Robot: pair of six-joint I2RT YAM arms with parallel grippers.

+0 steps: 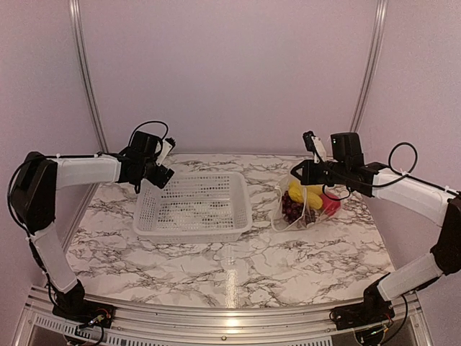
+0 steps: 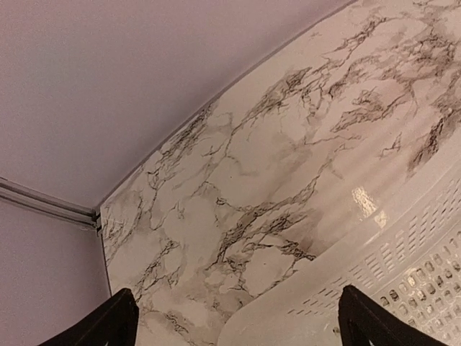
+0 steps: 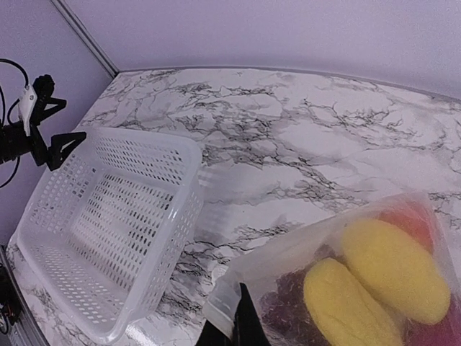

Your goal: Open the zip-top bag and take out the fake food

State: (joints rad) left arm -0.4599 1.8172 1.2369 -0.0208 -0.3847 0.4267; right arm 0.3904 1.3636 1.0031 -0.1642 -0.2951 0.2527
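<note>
Right pincer [image 1: 297,173] on bag [image 1: 299,207]; marble table [image 1: 288,261], lilac walls [image 1: 230,72]

Perforated white basket [image 3: 108,216] left on table [image 3: 302,137], zip-top bag [image 3: 288,252] right with yellow pieces [image 3: 374,277], purple grapes [image 3: 284,310], fingers [image 3: 248,326] pinching its corner

The bag [image 3: 288,252] runs off my right wrist view's bottom and right edges; grapes [image 3: 284,304] blur behind its plastic; my right fingers [image 3: 246,328] barely show.
</note>
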